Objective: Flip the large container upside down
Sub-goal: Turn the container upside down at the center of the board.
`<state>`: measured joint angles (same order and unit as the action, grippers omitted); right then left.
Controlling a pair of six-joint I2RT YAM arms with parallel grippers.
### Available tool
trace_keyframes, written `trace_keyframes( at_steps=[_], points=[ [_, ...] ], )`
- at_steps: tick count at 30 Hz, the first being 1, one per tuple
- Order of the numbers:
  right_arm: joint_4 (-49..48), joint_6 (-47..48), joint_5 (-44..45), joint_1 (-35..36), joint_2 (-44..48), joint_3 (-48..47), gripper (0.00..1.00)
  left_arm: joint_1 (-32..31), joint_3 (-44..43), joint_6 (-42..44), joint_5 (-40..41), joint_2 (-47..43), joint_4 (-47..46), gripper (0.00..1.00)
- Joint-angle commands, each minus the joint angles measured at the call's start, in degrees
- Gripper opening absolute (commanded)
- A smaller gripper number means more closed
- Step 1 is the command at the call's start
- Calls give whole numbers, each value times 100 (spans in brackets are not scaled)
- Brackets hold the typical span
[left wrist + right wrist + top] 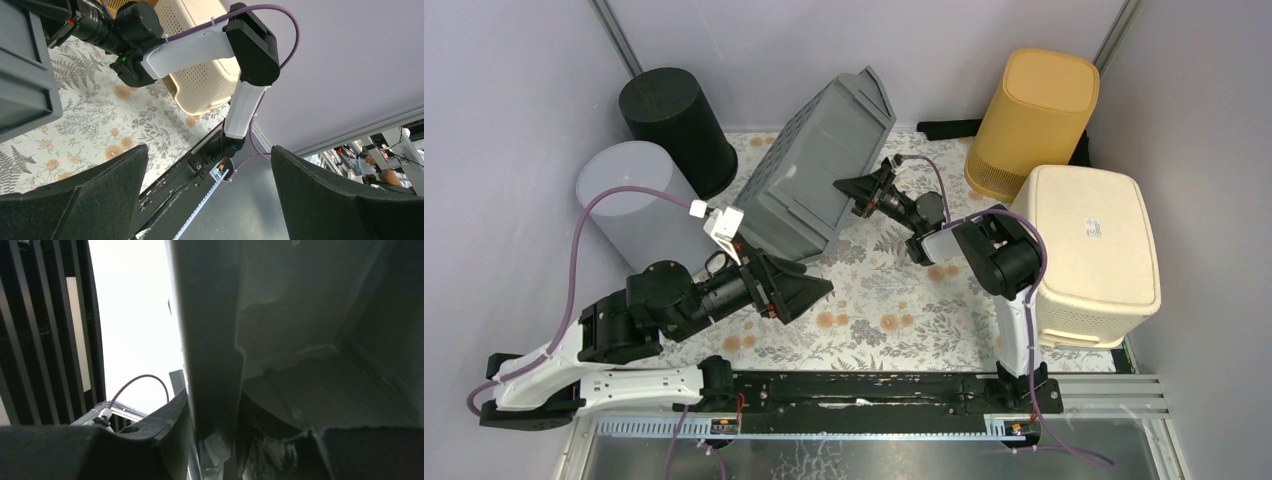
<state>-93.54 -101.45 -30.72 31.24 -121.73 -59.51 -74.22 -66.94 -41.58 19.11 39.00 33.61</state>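
The large grey container [819, 170] is tilted up on its lower edge at the middle back of the table, with its open top facing the right gripper. My right gripper [852, 194] is shut on the container's rim. In the right wrist view the rim wall [215, 340] runs between the right gripper's [215, 440] two fingers. My left gripper [816, 289] is open and empty, just below the container's lower corner and not touching it. The left wrist view shows its jaws wide apart, with the container's corner [22, 85] at the upper left.
A black cylinder bin [674, 125] and a pale grey cylinder bin [629, 200] stand at the back left. A yellow bin [1034, 120] and a cream basket [1094, 250] stand at the right. A floral cloth [894, 310] covers the table.
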Motion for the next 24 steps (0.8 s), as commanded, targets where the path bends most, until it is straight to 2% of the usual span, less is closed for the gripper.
trace_keyframes(
  at_steps=[1, 6, 18, 24],
  points=[
    [-210, 353, -281, -63, 281, 276, 41, -32, -110, 30, 79, 57, -192, 100],
    [66, 538, -365, -139, 513, 615, 47, -28, -72, -5, 36, 90, -238, 100],
    [759, 946, -449, -214, 863, 1090, 47, -25, 21, -52, -39, 31, -312, 100],
    [1320, 1242, -506, -208, 1029, 1266, 51, -27, 53, -60, -38, -7, -328, 100]
  ],
)
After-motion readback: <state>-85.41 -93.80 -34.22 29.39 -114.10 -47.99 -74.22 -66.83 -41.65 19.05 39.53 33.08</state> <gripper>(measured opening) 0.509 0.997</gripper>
